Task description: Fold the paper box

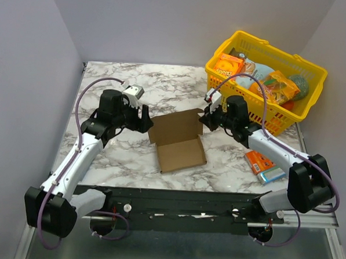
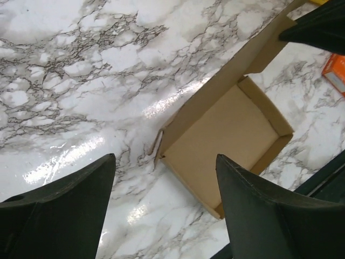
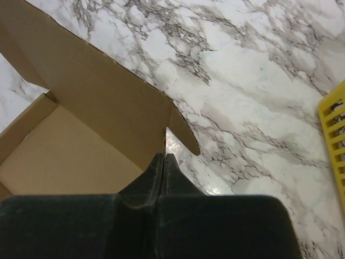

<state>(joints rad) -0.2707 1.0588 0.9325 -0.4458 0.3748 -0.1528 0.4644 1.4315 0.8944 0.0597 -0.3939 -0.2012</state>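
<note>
The paper box (image 1: pixel 180 153) is plain brown cardboard in the middle of the marble table. Its tray is formed and its lid flap stands up at the far side. My right gripper (image 1: pixel 203 120) is shut on the right end of that lid flap. In the right wrist view the fingertips (image 3: pixel 164 156) pinch the thin edge beside a rounded tab, with the box (image 3: pixel 81 151) to the left. My left gripper (image 1: pixel 145 119) is open and empty just left of the lid. In the left wrist view its gripper (image 2: pixel 164 159) hovers over the box's (image 2: pixel 226 140) far-left corner.
A yellow basket (image 1: pixel 256 41) full of groceries stands at the back right; its wall shows in the right wrist view (image 3: pixel 331 140). An orange snack box (image 1: pixel 258 162) and a blue pack (image 1: pixel 272 176) lie right of the paper box. The orange box also shows in the left wrist view (image 2: pixel 337 73).
</note>
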